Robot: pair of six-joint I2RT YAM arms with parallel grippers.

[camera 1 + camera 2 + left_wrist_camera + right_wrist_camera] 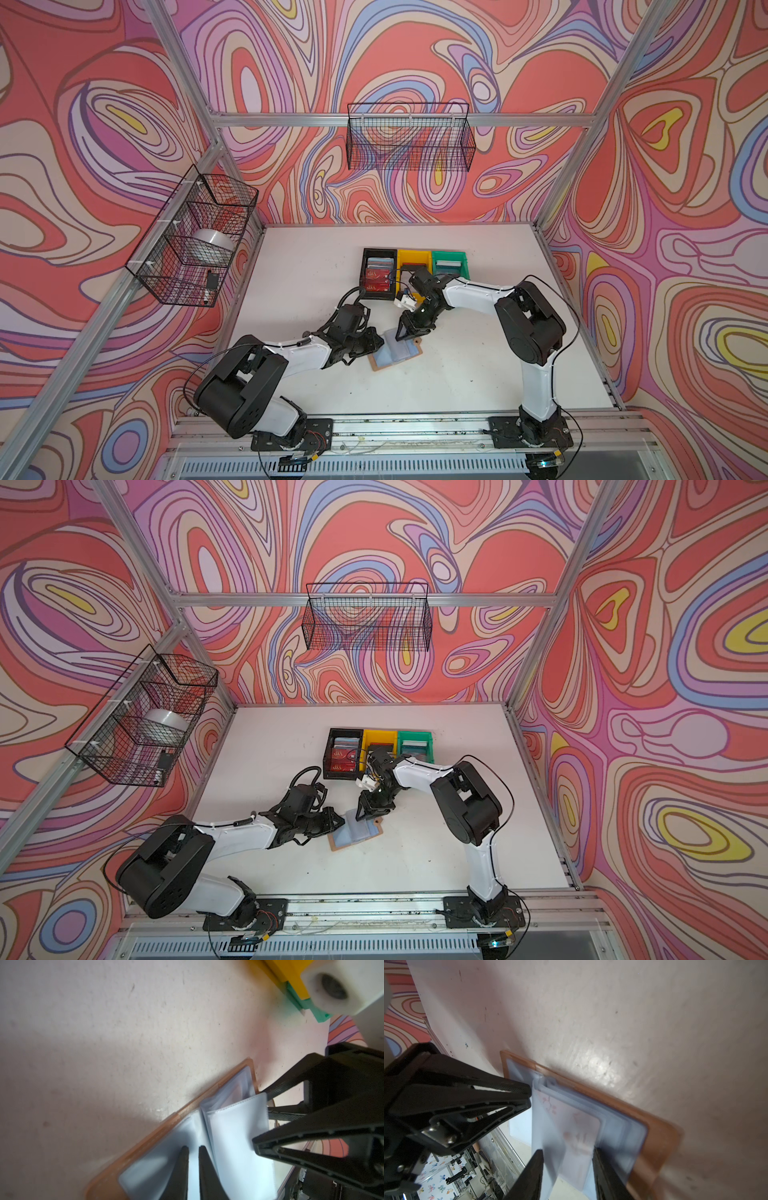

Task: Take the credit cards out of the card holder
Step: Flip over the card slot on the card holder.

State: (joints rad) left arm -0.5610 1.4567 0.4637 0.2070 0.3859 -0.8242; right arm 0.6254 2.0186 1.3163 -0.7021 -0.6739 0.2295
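One open card holder (401, 353), three bins (376, 250) (409, 252) (446, 253), two wire baskets (409, 137) (191, 237)

At the black right pincer (566, 1152), a white plastic card (577, 1126) with pink blossom marks shows through the pale bluish sleeves of the tan leather-like card holder (660, 1147). Beyond it sits a row of black, yellow and green plastic bins (409, 254).
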